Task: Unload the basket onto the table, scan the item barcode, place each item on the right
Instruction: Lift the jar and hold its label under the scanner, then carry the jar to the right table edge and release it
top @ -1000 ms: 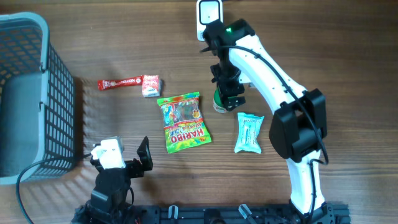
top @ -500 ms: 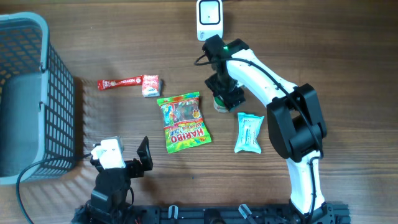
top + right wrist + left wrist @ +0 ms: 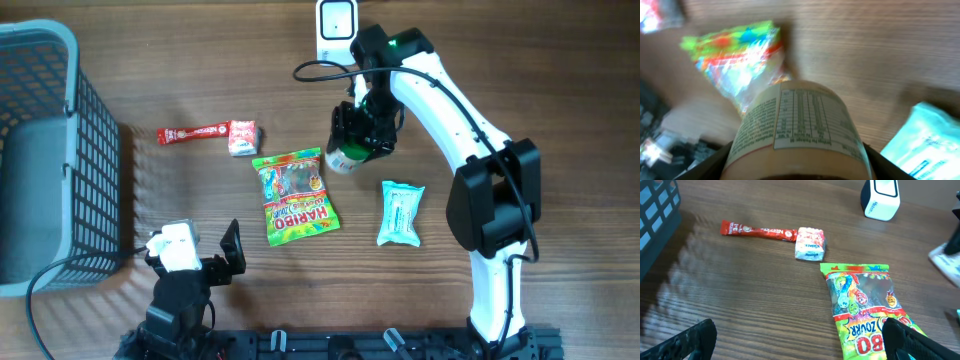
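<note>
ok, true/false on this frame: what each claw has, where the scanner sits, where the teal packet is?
1. The right claw grips the bottle. True.
2. The left claw holds the Haribo bag. False: it is open and empty; the bag lies on the table.
3. The scanner stands beyond the bottle. True.
4. The teal packet is in the basket. False: it lies on the table.

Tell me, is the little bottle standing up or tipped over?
Roughly upright. The right claw holds the bottle by its green cap end, with the body below the fingers.
</note>
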You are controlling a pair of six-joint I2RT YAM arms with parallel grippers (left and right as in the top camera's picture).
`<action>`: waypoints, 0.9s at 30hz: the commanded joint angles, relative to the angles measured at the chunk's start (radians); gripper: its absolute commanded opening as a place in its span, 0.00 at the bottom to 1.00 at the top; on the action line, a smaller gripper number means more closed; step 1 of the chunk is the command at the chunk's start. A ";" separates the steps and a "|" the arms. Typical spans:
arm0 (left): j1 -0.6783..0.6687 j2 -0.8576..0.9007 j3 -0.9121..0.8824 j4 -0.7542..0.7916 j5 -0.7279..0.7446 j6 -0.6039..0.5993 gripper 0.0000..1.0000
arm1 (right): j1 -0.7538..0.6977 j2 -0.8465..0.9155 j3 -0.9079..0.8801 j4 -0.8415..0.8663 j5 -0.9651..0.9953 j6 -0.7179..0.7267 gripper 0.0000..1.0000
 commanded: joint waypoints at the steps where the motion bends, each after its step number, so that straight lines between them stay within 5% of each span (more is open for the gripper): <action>1: -0.004 -0.006 -0.006 0.002 -0.013 -0.002 1.00 | 0.003 -0.037 0.023 -0.071 -0.264 -0.167 0.64; 5: -0.004 -0.006 -0.006 0.002 -0.013 -0.002 1.00 | 0.003 -0.037 0.023 -0.171 -0.290 -0.252 0.62; 11: -0.004 -0.006 -0.006 0.002 -0.013 -0.002 1.00 | 0.000 -0.038 0.023 -0.088 -0.290 -0.265 0.60; 15: -0.004 -0.006 -0.006 0.002 -0.013 -0.002 1.00 | -0.044 -0.038 0.023 0.306 -0.150 -0.130 0.60; 21: -0.004 -0.005 -0.006 0.002 -0.013 -0.002 1.00 | -0.053 -0.036 0.019 0.875 0.536 -0.127 0.60; 27: -0.004 -0.005 -0.006 0.002 -0.013 -0.002 1.00 | -0.053 0.054 -0.035 1.352 0.681 -0.146 0.55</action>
